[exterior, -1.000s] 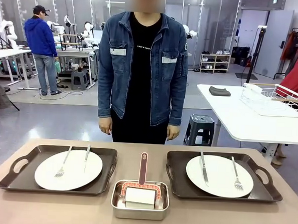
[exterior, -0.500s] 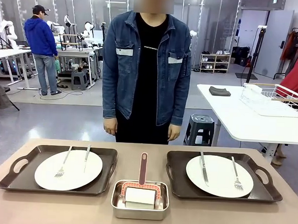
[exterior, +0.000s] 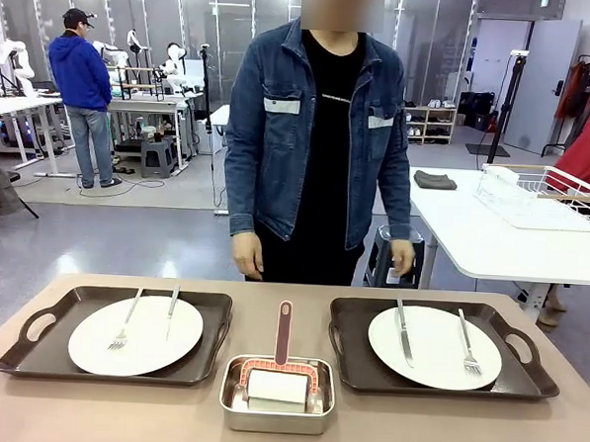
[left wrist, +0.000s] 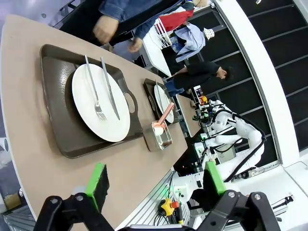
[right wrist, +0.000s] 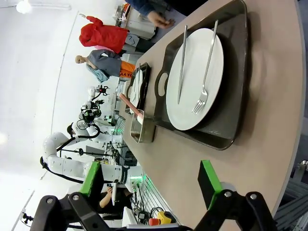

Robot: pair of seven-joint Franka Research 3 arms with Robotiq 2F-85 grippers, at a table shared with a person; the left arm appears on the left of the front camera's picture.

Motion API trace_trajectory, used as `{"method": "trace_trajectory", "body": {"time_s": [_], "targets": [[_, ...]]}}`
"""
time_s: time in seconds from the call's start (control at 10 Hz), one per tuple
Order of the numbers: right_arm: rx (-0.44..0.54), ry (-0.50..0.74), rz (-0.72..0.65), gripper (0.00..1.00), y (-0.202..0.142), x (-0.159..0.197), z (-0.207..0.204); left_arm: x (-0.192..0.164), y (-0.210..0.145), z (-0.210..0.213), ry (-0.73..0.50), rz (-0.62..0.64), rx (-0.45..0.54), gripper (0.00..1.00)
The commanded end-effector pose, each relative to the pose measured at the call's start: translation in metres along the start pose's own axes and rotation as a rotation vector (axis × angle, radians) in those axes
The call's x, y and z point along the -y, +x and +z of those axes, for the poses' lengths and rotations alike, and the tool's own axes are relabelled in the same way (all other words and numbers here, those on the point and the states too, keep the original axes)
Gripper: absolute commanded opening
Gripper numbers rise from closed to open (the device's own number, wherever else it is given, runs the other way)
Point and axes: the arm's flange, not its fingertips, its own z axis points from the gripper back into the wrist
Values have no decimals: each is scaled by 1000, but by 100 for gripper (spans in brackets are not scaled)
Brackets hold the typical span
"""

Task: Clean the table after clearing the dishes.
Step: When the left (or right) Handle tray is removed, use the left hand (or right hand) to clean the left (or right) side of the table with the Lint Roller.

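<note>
Two sets of dishes rest on the wide, matte tan-brown tabletop (exterior: 462, 433). The left tray (exterior: 213, 321), dark brown, rectangular and handled, sits at 9 o'clock from the small shiny steel rectangular pan (exterior: 228, 404). The matching right tray (exterior: 353, 335) sits at 3 o'clock, and both are just beside the pan. Each tray carries a round white dinner plate, the left plate (exterior: 150, 350) and the right plate (exterior: 434, 355), with silver cutlery (exterior: 404, 338) lying across it. A pink-framed white roller (exterior: 278, 386) lies in the pan, its handle pointing to 12 o'clock. At 12 o'clock, past the far edge, stands a person in a blue denim jacket (exterior: 319, 133), hands hanging clear of the tabletop. The left gripper (left wrist: 156, 180) hovers near the tabletop's edge, its green-padded fingers spread wide around nothing, the left tray at 11 o'clock in its view. The right gripper (right wrist: 149, 180) is just as wide and empty, the right tray at 1 o'clock.
</note>
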Motion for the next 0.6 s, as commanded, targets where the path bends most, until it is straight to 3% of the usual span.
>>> {"method": "trace_trajectory", "body": {"time_s": [0.0,0.5], "targets": [[-2,12,2,100,-1,-3,1,2,-2,3,-2,1,-1,100],[-2,12,2,100,-1,-3,1,2,-2,3,-2,1,-1,100]]}}
